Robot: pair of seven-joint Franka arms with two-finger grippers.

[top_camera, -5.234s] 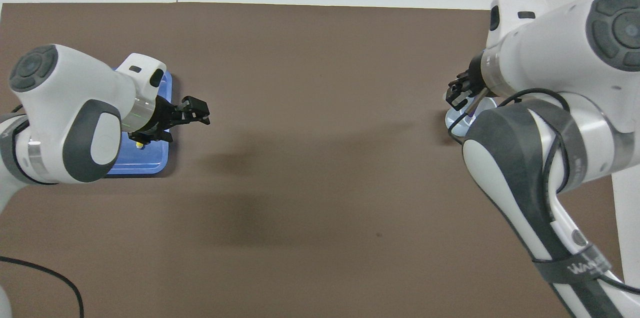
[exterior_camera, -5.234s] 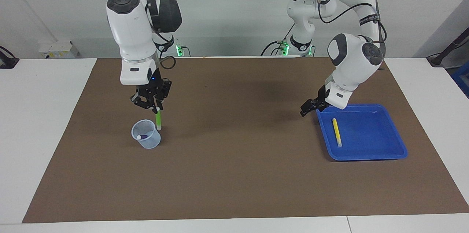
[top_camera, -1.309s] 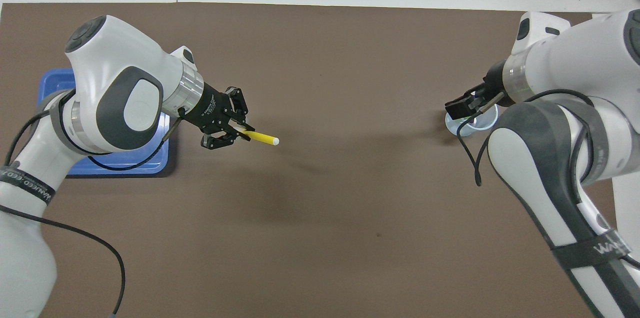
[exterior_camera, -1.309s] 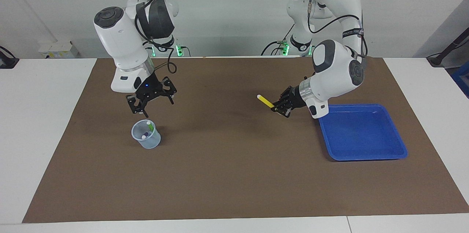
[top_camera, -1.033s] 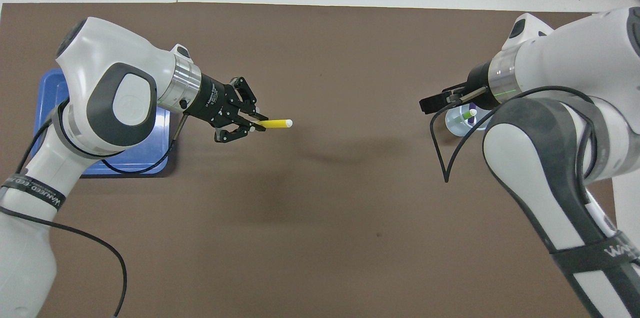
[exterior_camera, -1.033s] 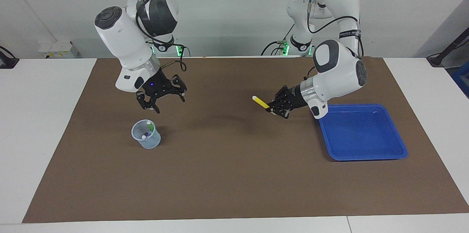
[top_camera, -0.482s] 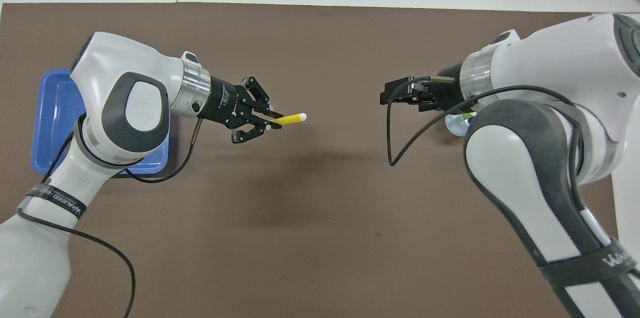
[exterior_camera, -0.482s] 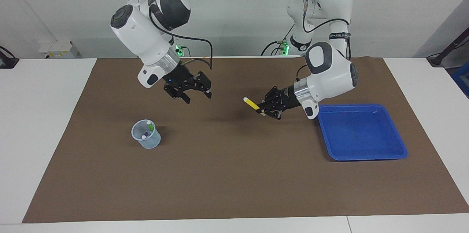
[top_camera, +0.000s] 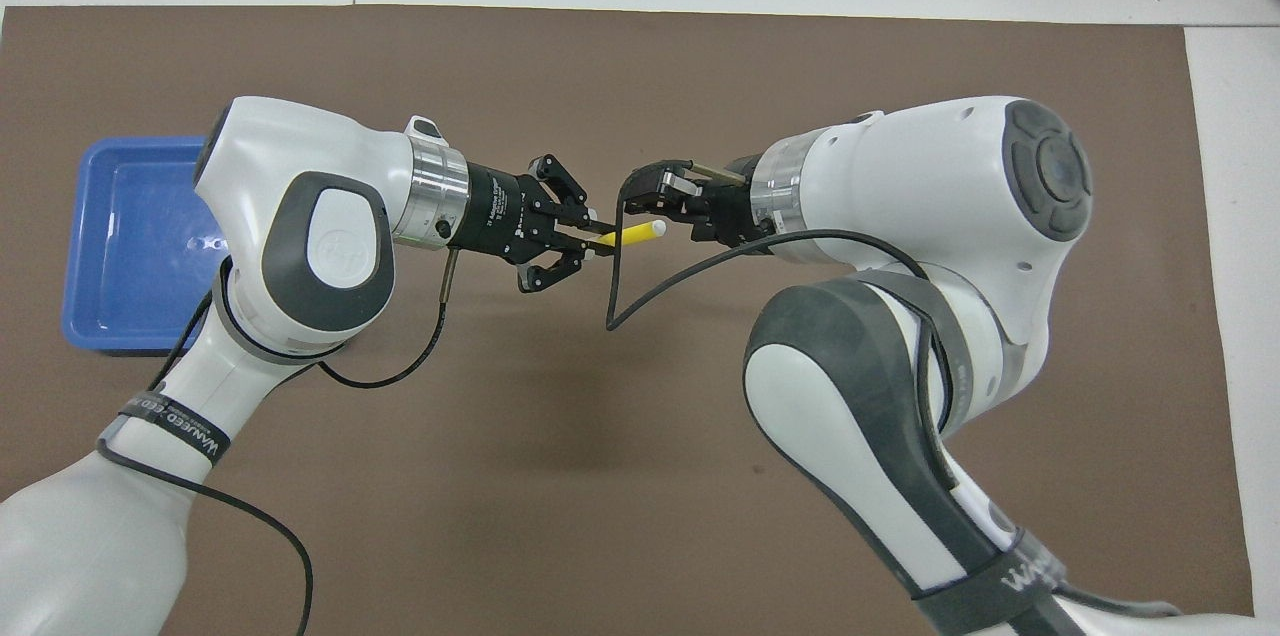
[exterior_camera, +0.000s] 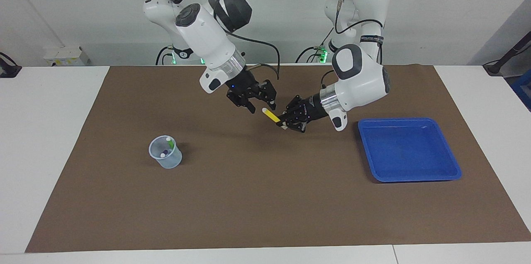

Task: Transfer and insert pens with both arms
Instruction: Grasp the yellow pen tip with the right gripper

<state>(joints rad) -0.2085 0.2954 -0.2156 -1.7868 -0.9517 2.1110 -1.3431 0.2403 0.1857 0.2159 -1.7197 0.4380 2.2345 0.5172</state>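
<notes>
Mid-air handover above the brown mat (exterior_camera: 265, 197): my left gripper (exterior_camera: 283, 124) pinches the yellow pen (exterior_camera: 271, 116) by its tail, whitish tip presented to my right gripper (exterior_camera: 260, 106), whose spread jaws should straddle the free end squarely before closing.

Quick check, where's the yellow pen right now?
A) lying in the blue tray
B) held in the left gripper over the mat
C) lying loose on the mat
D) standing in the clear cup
B: the yellow pen sticks out of the left gripper above mid-mat, pale tip toward the right gripper; the blue tray holds no pen.
</notes>
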